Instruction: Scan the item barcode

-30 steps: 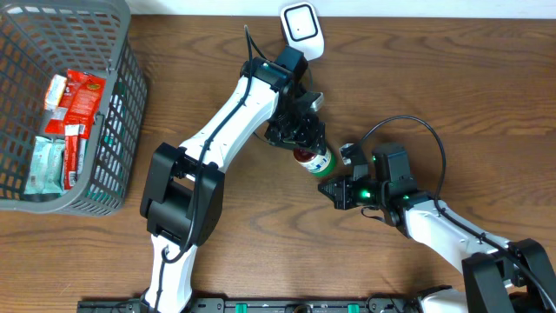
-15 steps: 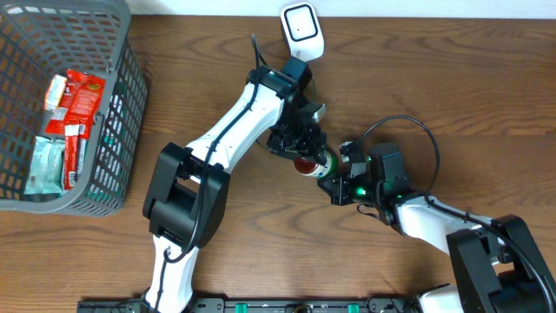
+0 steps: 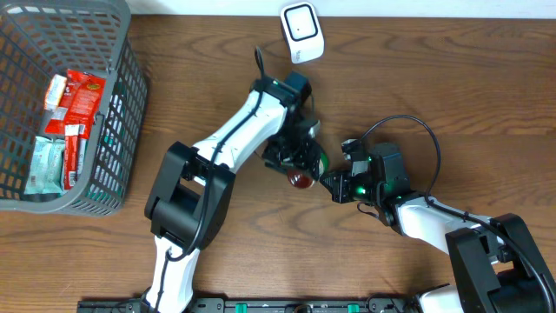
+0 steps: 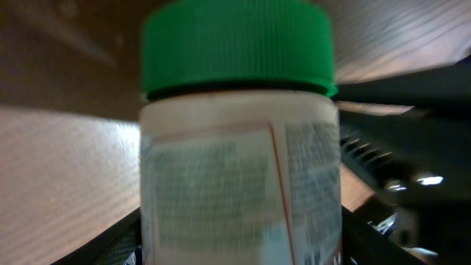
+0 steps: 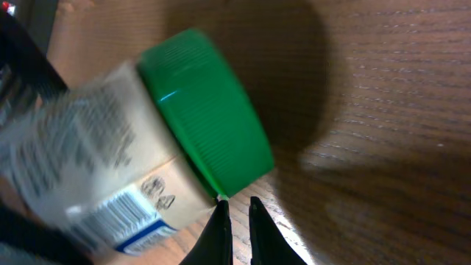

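Left fingers (image 4: 118,246), clamped on the bottle (image 3: 302,176), had carried it away from the scanner (image 3: 301,21), down beside the right fingers (image 5: 217,235), pinched shut on nothing. Probably reorienting the barcode.

From above you get a sharp, clear picture. Soft, even light falls on the wooden table (image 3: 452,78), and the arms (image 3: 233,132) cast only faint shadows. In your left wrist view the bottle (image 4: 239,177) is so close that it looks fuzzy, and you cannot read its label (image 4: 210,188). A bright patch glows on the wood at the left. In your right wrist view the bottle is smeared too, a small glint shines on its green cap (image 5: 206,118), and a big dark shadow lies behind it.
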You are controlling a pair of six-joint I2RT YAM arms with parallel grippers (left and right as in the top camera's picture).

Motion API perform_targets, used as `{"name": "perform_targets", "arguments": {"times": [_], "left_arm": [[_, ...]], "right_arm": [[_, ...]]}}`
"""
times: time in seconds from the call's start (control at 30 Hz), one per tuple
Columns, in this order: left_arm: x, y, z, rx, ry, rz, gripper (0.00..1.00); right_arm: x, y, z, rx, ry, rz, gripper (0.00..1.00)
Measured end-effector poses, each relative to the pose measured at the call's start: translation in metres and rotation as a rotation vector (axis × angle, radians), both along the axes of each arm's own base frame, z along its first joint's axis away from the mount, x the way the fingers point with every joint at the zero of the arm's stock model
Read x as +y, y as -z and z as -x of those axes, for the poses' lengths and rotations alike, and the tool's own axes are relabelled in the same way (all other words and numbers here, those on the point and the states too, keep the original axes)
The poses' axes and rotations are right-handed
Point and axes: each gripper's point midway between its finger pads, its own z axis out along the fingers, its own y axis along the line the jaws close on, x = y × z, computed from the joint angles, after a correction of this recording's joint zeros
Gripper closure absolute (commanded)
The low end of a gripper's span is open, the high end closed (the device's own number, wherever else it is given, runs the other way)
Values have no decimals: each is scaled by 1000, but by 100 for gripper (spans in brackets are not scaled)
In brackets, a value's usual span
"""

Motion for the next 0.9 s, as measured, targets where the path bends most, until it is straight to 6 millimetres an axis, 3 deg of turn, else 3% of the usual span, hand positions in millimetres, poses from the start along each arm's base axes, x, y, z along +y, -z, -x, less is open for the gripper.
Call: {"name": "perform_targets", "arguments": {"times": [0.1, 0.17, 0.43, 0.67, 0.9], "left_arm": [[0, 4, 6, 0, 15, -25, 31], [0, 5, 7, -1, 16, -36, 19], [-3, 6, 12, 0, 30, -43, 9], [1, 8, 4, -26, 25, -54, 8], [12, 12, -19, -88, -17, -63, 8]], "right_arm": [[-2, 1, 0, -2, 5, 10, 80], [-4, 3, -1, -5, 11, 22, 71], [-5, 3, -4, -33, 3, 40, 56], [-4, 1, -5, -43, -1, 37, 53], [-2, -3, 0, -30, -17, 21, 51]]}}
